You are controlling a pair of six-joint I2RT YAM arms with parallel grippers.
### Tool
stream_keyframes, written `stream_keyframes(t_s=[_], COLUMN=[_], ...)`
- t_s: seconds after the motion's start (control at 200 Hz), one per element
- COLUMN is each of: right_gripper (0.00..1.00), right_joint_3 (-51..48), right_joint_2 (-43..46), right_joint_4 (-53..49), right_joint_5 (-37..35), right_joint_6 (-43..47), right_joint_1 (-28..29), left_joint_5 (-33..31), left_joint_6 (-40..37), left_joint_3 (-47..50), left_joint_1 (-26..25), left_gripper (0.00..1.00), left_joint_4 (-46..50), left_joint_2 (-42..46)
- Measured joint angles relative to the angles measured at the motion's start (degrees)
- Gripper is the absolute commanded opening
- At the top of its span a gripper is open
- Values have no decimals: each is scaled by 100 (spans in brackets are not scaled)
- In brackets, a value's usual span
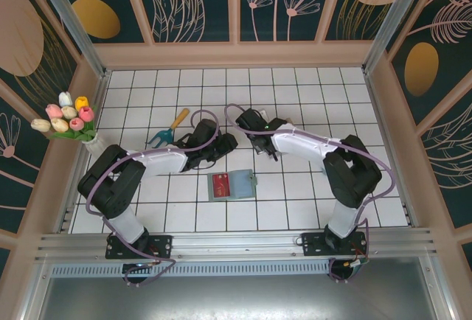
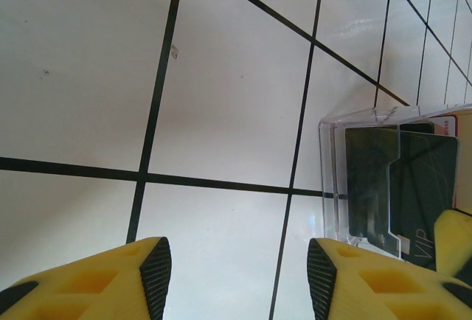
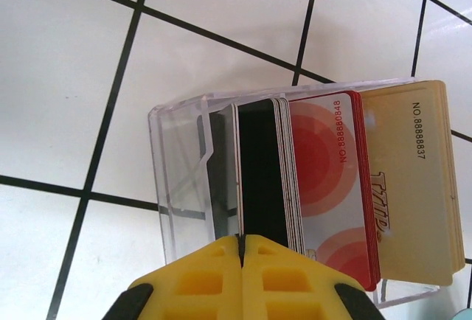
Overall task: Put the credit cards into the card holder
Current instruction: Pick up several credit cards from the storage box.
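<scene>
Here, glossy plastic cards [image 3: 324, 180], clear tray [image 3: 177, 187]

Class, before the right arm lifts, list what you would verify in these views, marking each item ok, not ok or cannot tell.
1. Right gripper shut on black card: ok.
2. Only one card pinched: cannot tell, the cards are packed tight.
3. Left gripper open and empty: ok.
4. Clear tray held down: not ok, the left gripper sits beside it, not around it.
5. Card holder lying flat between the arms: ok.
6. Red card on it pocketed: cannot tell.
</scene>
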State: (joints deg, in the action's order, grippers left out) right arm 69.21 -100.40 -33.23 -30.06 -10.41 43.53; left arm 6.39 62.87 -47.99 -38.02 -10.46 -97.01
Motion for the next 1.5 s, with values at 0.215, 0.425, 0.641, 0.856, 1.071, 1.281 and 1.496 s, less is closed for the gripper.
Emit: stream_keyframes(t_s=[0.215, 0.425, 0.641, 0.856, 1.071, 1.281, 1.496], right_gripper=[1, 0, 0, 0, 0, 0, 0], right_joint_3=[15, 17, 153, 557, 693, 640, -310], right_joint_2=[166, 190, 234, 297, 297, 879, 2693], right_joint_4=[-87, -90, -286, -627, -780, -662, 592], right_joint_5=[98, 227, 321, 306, 273, 708, 3174], right_joint_6=[-81, -223, -590, -1425, -1961, -2116, -1926], right_joint_1=[-4, -92, -184, -168, -59, -63, -940], left_joint_5=[-2, 0, 26, 85, 155, 264, 656], left_joint_6=[-2, -2, 0, 42, 70, 87, 238], left_joint_3=[0, 0, 0, 0, 0, 33, 369], left_joint_1=[0, 0, 0, 0, 0, 7, 168], left_gripper=[54, 54, 54, 54, 54, 55, 67], left_joint_4=[2, 2, 2, -4, -7, -92, -772], left_joint_2=[44, 179, 240, 291, 291, 409, 1091])
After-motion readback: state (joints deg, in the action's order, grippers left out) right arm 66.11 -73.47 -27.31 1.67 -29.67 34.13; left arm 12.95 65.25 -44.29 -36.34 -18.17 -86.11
